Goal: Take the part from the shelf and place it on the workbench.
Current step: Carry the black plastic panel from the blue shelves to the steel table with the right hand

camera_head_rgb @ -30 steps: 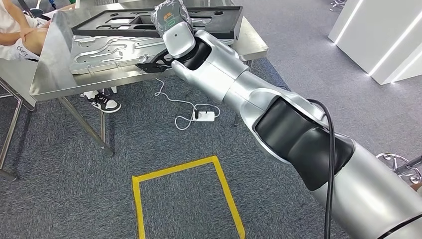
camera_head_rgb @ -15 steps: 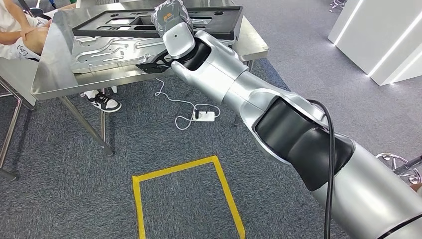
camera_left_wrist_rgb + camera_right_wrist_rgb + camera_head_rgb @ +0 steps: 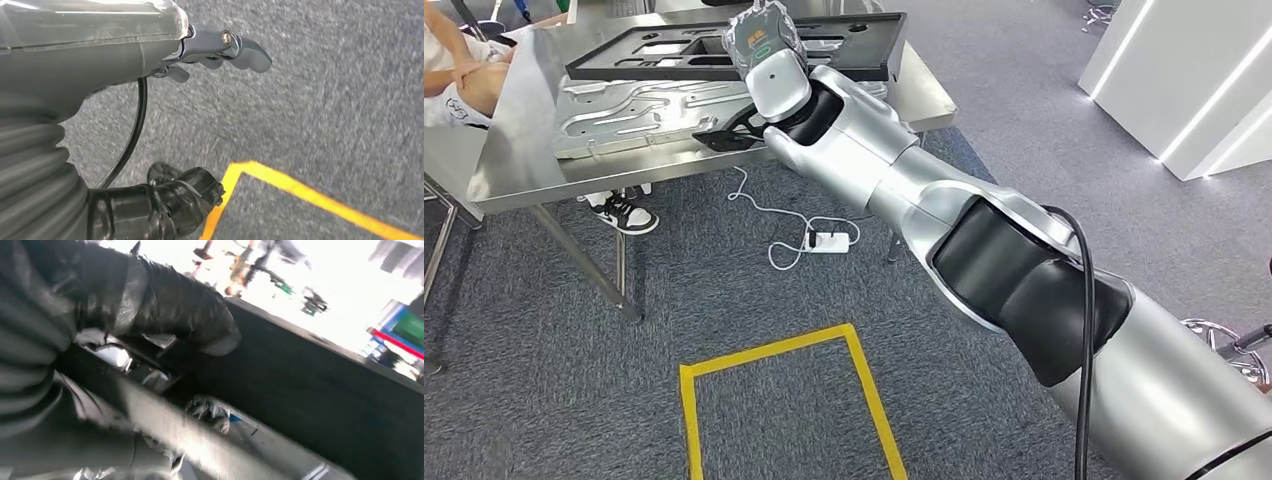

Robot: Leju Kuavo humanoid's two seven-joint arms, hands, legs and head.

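A flat black plastic part [image 3: 724, 45] is gripped by the right hand [image 3: 769, 50] over the steel table [image 3: 514, 165]. A ribbed metal panel [image 3: 644, 105] lies beneath. The left hand [image 3: 220, 47] is empty, fingers apart.

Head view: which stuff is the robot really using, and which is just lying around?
For the job:
black part
right hand gripping it
steel workbench

Just lying about:
white power strip
yellow floor tape
person's sneakers
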